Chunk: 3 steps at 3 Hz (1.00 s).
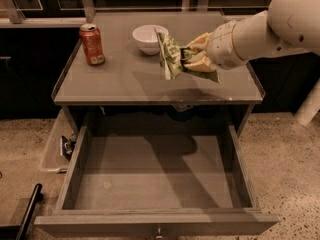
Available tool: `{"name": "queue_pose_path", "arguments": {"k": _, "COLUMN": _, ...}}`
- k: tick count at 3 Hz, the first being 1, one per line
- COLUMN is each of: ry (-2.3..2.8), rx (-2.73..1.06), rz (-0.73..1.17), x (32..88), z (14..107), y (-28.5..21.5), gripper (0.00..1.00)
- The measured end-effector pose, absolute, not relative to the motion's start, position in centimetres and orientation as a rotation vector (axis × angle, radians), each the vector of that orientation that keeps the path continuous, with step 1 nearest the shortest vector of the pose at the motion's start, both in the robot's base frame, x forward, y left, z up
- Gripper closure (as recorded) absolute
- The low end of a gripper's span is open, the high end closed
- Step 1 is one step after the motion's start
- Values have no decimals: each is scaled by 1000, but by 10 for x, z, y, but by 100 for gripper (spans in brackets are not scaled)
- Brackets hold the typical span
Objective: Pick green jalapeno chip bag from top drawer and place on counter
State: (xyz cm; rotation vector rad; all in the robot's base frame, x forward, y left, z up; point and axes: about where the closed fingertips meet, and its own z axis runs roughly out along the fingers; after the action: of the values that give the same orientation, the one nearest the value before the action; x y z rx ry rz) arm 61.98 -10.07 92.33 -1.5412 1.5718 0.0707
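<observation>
My gripper [192, 59] is shut on the green jalapeno chip bag [170, 55] and holds it in the air above the right middle of the counter [120, 81], its white arm coming in from the upper right. The bag hangs upright and crumpled, a little right of the white bowl. The top drawer [150, 179] stands pulled open below the counter, its flat grey bottom bare, with a small knob at the front edge.
A red soda can [92, 44] stands at the counter's left rear. A white bowl [149, 38] sits at the rear centre. A clear plastic bin [57, 146] lies on the floor left of the drawer. A black bar [27, 211] lies at the lower left.
</observation>
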Motion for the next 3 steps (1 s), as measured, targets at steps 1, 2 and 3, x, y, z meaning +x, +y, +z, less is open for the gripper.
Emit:
{"name": "queue_pose_path", "arguments": {"k": 1, "ry": 1562, "rx": -1523, "rz": 58, "x": 641, "z": 924, "y": -105, "gripper": 100}}
{"name": "queue_pose_path", "arguments": {"k": 2, "ry": 1562, "rx": -1513, "rz": 61, "x": 656, "z": 919, "y": -106, "gripper": 100}}
{"name": "queue_pose_path", "arguments": {"k": 3, "ry": 1572, "rx": -1507, "rz": 77, "x": 666, "z": 911, "y": -103, "gripper": 100}}
